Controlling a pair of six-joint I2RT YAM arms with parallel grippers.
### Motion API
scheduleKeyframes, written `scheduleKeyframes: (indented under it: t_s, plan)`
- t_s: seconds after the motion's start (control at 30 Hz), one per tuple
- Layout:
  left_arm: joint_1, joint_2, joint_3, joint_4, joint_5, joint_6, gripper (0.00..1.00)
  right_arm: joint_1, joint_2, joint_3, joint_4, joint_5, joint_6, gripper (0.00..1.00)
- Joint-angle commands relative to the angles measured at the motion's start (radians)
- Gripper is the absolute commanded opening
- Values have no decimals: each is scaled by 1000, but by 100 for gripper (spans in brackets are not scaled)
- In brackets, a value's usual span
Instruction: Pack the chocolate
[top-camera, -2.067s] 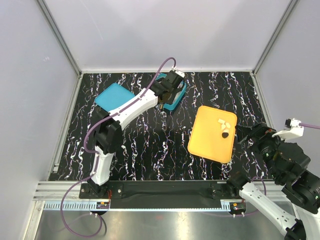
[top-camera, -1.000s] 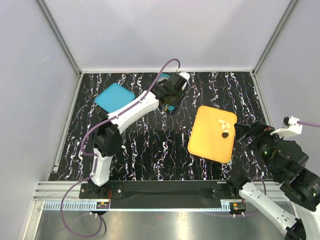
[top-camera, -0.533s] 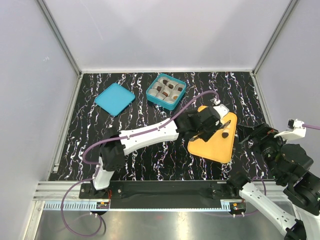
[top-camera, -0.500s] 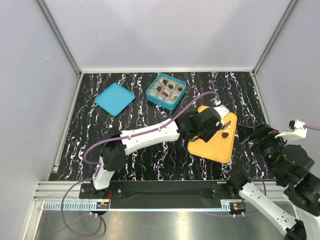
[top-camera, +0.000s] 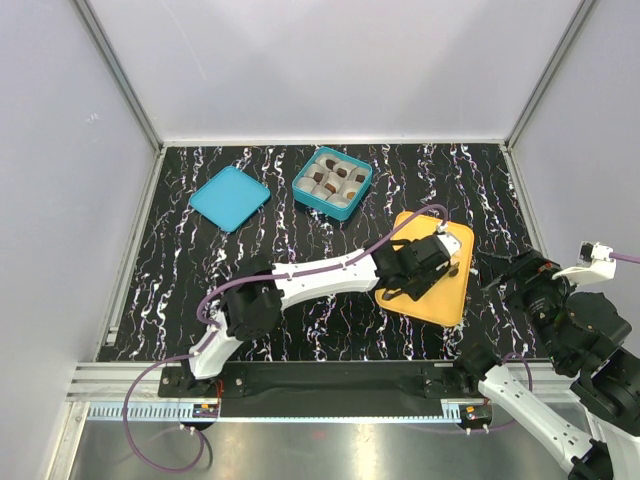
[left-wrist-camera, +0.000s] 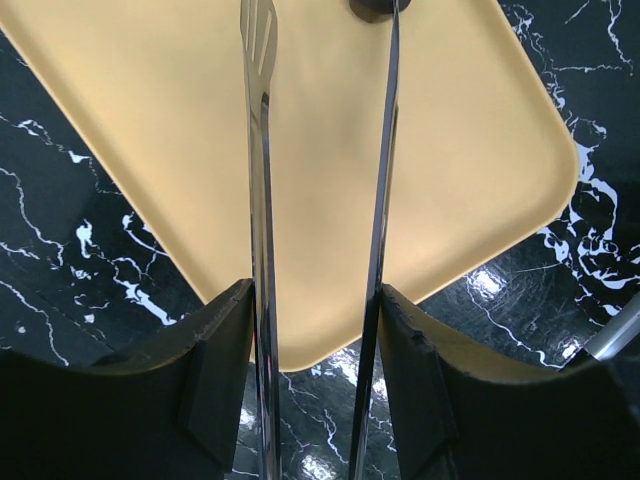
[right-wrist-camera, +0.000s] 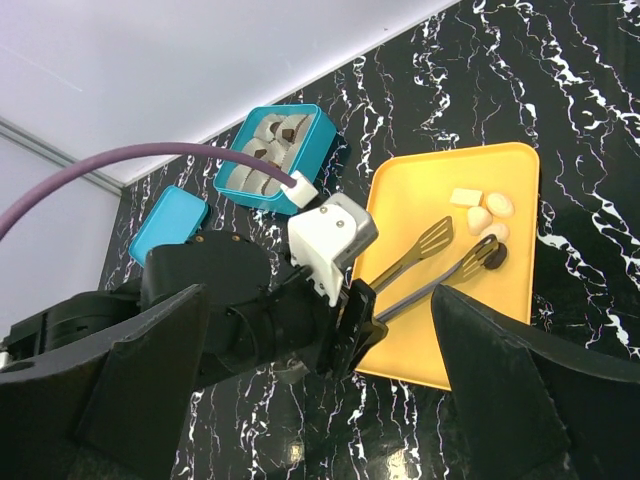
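My left gripper (top-camera: 415, 272) is shut on a pair of metal tongs (right-wrist-camera: 430, 265) and holds them over the yellow tray (top-camera: 440, 298). The tongs stand spread. One blade (left-wrist-camera: 388, 120) rests beside a dark chocolate (right-wrist-camera: 495, 257), which shows at the top edge of the left wrist view (left-wrist-camera: 372, 8). Several pale cream chocolates (right-wrist-camera: 482, 215) lie at the tray's far corner. The blue box (top-camera: 333, 183) at the back holds grey paper cups with dark chocolates in them. My right gripper (top-camera: 522, 272) is open and empty, raised right of the tray.
The blue lid (top-camera: 229, 197) lies at the back left, apart from the box. The left arm (top-camera: 320, 280) stretches across the table's middle toward the tray. The table is black marble with grey walls around it.
My left arm swung with the tongs from the blue box at the back to the yellow tray, then drew nearer along the tray. The right arm has barely moved.
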Motion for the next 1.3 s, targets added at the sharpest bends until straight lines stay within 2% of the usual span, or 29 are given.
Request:
scheduleKeyframes:
  t_s: [0.0, 0.97, 1.27]
  plan:
    - [-11, -3, 27, 49, 7, -10, 54, 6, 1, 13, 17, 6, 10, 100]
    - [-49, 46, 47, 49, -19, -1, 53, 6, -5, 12, 17, 8, 13, 100]
    - [-48, 75, 60, 27, -32, -1, 48, 4, -2, 12, 20, 10, 10, 99]
